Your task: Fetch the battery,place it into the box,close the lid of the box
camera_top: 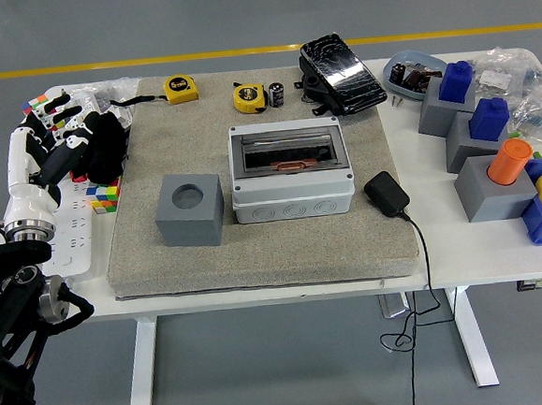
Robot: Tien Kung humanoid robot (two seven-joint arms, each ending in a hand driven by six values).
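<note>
Grey block beside box

A robotics lab or test workshop, by the look of it.

The grey floor is smooth, industrial stuff with a yellow line painted across it. The white table stands on a bare metal frame and carries a mixed lot of test gear: tape measures, a plastic electrical box, grey blocks holding coloured shapes, a power adapter with its cable hanging off the edge.
</note>
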